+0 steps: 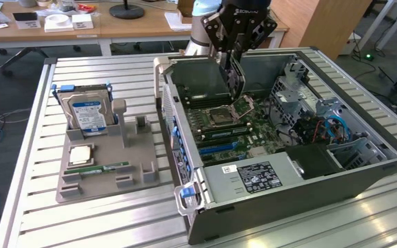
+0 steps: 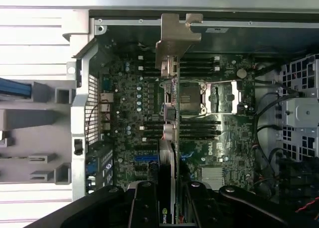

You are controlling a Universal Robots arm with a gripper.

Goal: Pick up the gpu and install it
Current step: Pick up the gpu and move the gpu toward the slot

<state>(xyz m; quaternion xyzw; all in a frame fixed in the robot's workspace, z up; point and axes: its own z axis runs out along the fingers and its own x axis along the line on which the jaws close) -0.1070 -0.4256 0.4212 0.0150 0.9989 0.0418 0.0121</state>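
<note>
Jaws grip the gpu edge-on above the open computer case. Held upright like this, it is turned crosswise to the motherboard slots.

One gpu, one hard drive, one case.

You see the gripper above the open computer case, clamped on the gpu. The card hangs on edge, its lower end still in the air, well above the motherboard. It does not touch the board. At the exterior view's left, a grey tray on the slatted table holds a hard drive upright, with a square chip and a green RAM stick lying flat.
</note>
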